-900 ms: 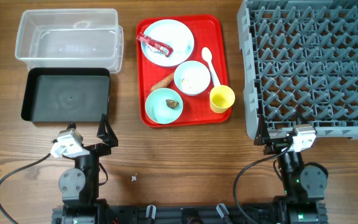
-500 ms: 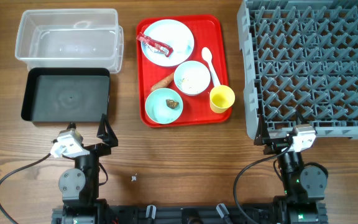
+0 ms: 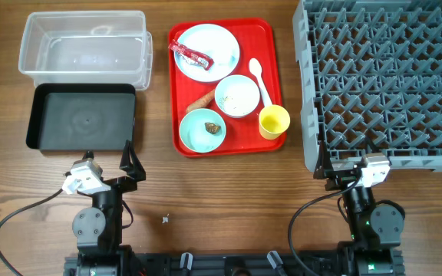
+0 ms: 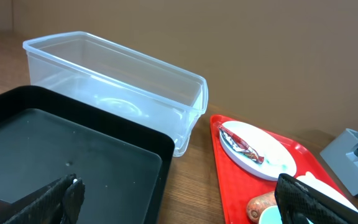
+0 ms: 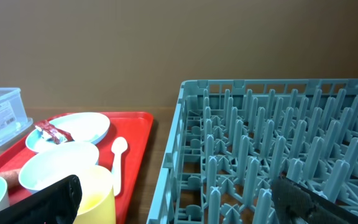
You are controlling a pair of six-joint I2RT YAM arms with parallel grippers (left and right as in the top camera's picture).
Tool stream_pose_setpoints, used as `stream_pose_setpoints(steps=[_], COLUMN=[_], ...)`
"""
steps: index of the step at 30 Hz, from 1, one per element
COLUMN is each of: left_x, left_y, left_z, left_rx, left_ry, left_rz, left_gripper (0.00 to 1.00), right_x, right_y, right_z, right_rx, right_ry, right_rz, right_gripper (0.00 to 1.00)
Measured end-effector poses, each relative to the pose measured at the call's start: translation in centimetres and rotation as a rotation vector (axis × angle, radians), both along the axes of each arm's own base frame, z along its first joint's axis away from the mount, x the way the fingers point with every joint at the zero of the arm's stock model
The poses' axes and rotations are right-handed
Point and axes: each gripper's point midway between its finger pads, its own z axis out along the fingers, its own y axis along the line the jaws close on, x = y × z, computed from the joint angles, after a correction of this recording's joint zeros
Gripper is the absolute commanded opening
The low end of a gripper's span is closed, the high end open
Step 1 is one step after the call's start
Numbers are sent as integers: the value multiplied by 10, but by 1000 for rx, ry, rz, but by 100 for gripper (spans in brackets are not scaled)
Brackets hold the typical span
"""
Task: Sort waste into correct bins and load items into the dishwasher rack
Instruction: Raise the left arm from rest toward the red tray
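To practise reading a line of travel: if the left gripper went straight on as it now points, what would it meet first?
Probably the near rim of the clear tub, straight ahead of the open left gripper; whether it would clear the rim is unclear.

From overhead we look straight down on the table (image 3: 229, 192). Our left wrist view sits low and close, facing far across the black tray (image 4: 73, 155) and clear tub (image 4: 117, 74). Our right wrist view, also low, faces far over the rack (image 5: 260, 143). Both wrist views, and the overhead, share the red tray (image 4: 225, 174) and plate (image 4: 263, 155).
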Motion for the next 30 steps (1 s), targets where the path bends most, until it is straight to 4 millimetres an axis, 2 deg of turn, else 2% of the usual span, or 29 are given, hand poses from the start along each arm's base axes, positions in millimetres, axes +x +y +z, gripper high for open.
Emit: stream_pose_setpoints(steps=[21, 25, 30], left_x=[0, 0, 1], left_y=[0, 0, -4], left_z=[0, 2, 12], left_rx=[0, 0, 0], left_ry=[0, -7, -48], left_rz=[0, 1, -23], left_gripper=[100, 100, 100], right_x=[0, 0, -4], right_y=[0, 1, 4], right_z=[1, 11, 41], right_rx=[0, 0, -1], right_ry=[-3, -44, -171], right_rz=[0, 4, 23], right_gripper=[100, 100, 100])
